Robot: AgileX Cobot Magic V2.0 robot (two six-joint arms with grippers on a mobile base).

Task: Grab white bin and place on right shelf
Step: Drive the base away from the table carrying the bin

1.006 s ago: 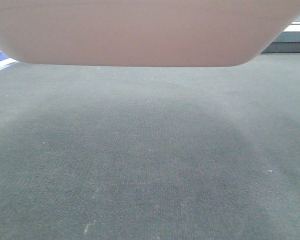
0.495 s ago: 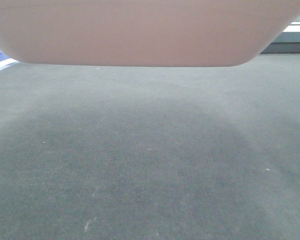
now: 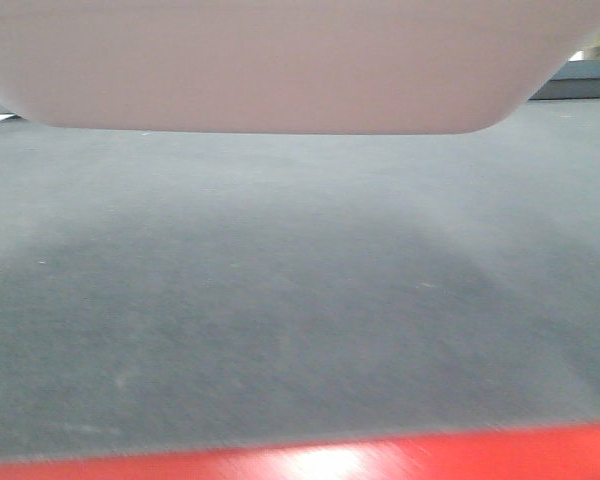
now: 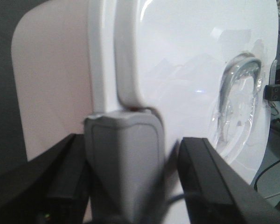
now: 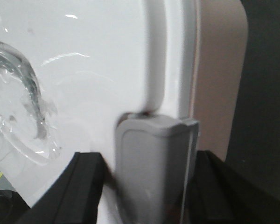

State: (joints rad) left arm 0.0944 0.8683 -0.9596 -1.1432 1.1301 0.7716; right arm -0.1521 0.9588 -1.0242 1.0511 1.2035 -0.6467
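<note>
Left gripper (image 4: 136,140): its black jaws stand one to each side of the grey latch (image 4: 123,158) at one end of the white bin (image 4: 51,79). The tub-side jaw touches the latch. A thin dark seam shows by the lid-side jaw, so the firmness of the pinch is a judgement: it appears clamped on the latch.

Right gripper (image 5: 145,155): the mirror arrangement, with jaws bracketing the second grey latch (image 5: 151,163) at the opposite end and likewise appearing closed on it. The latches are probably chosen because they are the only narrow, jaw-sized features on a tub too broad for one claw. Holds at opposite ends share the load and keep the tub level.

Outward from the latches, the glossy white lid (image 4: 177,60) is seated on the tub, its rim lip running down to each latch. The recessed handle (image 4: 238,98) is untouched.

In the front view the bin's pale underside fills the top of the frame. It hangs clear of the dark grey surface (image 3: 300,300), which carries a broad shadow (image 3: 260,290) beneath it. This supports the reading that the two arms carry the whole weight. A red edge (image 3: 380,462) borders the surface nearest the camera.

The right shelf is not recognisable in any view. The bin therefore appears to be in the carry stage, with placement not yet done.
</note>
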